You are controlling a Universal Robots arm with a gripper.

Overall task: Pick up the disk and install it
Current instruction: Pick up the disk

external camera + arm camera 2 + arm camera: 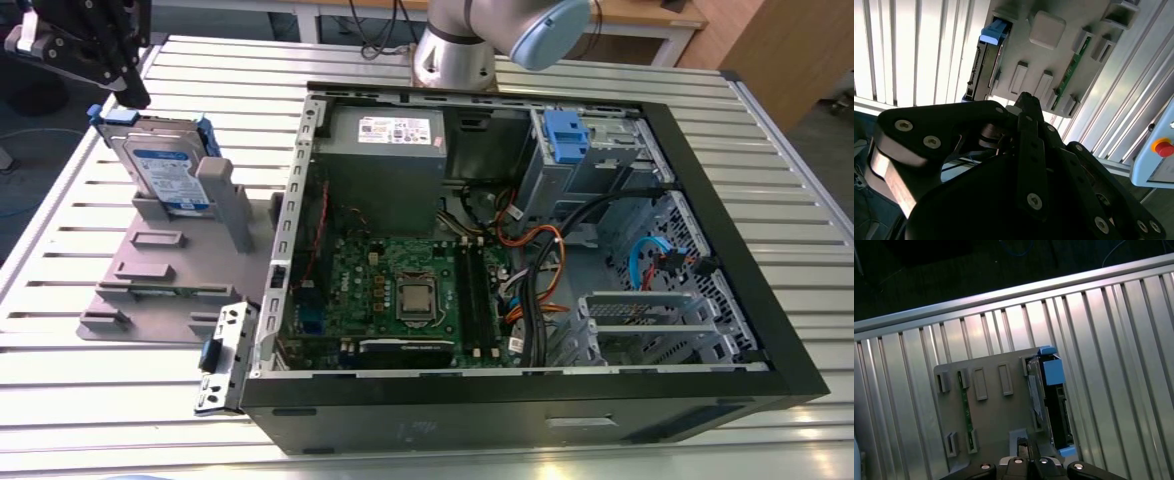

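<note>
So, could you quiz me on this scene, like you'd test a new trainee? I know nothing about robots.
1. True or false: the disk already sits inside the open computer case.
2. Where is the robot's hand? A: just above the disk. B: inside the case. C: resting on the case's rim.
3. Fill in: the disk stands on edge in a grey ____ beside the case.
Key: 1 false; 2 A; 3 stand.
</note>
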